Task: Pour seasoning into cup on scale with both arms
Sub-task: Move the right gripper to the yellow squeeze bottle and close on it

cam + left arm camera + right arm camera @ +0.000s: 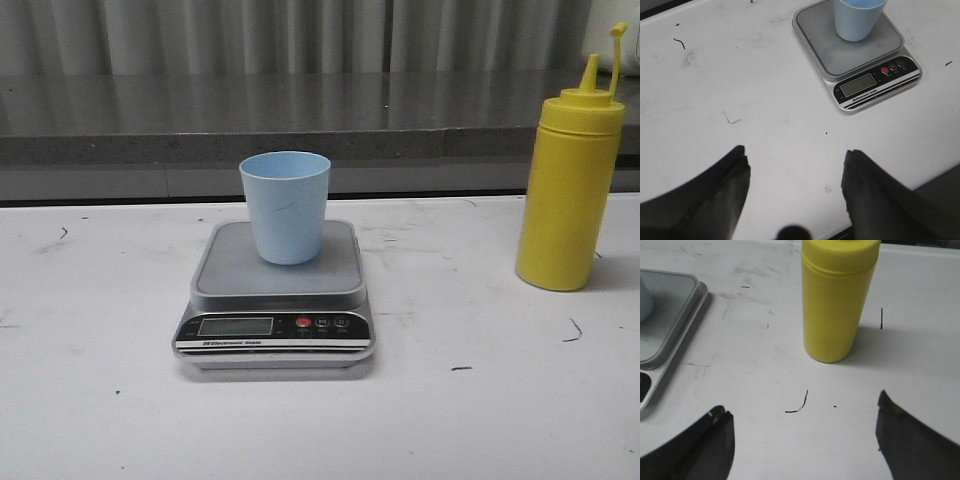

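well, the cup (pixel 286 205) sits upright on the scale (pixel 275 300), ready for weighing. my right gripper (pixel 805 432) gapes empty toward the bottle (pixel 836 300); my left gripper (pixel 796 172) hangs open too.

Pale blue cup (pixel 286 207) sitting upright on a silver scale (pixel 276 297).
Tall yellow seasoning bottle (pixel 571 190) standing upright well to the right, its cap hanging open.

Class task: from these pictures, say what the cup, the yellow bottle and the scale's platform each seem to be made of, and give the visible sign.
Cup: likely plastic, matte pale blue, no shine.
Bottle: apparently plastic, opaque yellow, faint sheen, moulded ridge below the cap.
Scale platform: probably brushed metal, dull grey with raised rim; front panel looks glossy black plastic.
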